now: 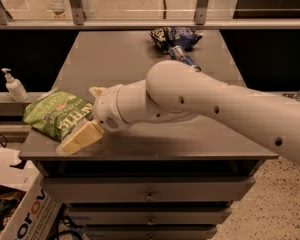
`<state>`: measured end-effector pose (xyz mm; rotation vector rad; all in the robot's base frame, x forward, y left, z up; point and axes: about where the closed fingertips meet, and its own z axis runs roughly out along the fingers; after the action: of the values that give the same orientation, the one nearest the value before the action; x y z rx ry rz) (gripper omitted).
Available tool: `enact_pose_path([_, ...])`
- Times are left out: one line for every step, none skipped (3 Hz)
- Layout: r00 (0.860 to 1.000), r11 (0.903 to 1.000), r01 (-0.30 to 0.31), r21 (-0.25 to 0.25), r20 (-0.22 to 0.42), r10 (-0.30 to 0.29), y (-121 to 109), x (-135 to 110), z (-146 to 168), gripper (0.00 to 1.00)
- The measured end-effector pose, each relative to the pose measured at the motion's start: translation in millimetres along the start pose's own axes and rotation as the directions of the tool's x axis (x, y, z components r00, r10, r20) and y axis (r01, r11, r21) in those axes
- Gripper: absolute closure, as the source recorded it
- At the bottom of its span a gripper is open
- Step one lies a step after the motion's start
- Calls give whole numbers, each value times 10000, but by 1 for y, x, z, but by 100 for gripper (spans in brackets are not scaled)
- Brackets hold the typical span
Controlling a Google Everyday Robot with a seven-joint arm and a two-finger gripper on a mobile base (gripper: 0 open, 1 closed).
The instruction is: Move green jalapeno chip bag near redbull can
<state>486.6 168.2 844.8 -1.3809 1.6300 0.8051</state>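
The green jalapeno chip bag (57, 113) lies flat at the front left corner of the grey table (190, 139). My gripper (86, 115) is at the bag's right end, open. One cream finger (80, 138) lies along the bag's near side and the other (96, 91) shows at its far side. The redbull can (183, 57) lies on its side at the back right of the table, just in front of a dark blue chip bag (176, 36). My arm hides the can's near end.
A white soap pump bottle (13, 85) stands on a ledge left of the table. A cardboard box (27, 211) sits on the floor at the front left. Drawers (150, 194) run below the tabletop. A railing crosses behind the table.
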Motion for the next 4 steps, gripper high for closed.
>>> enact_pose_path([9999,9999,54,-140,103,-52,8,-3,13,16])
enact_pose_path([9999,9999,39,-137,166,-36,11,-1,15,39])
enact_pose_path([9998,10000,-59,-49,211,60,11,3,11,63])
enact_pose_path([9997,9998,-149,91,213,147,9,8,5,86])
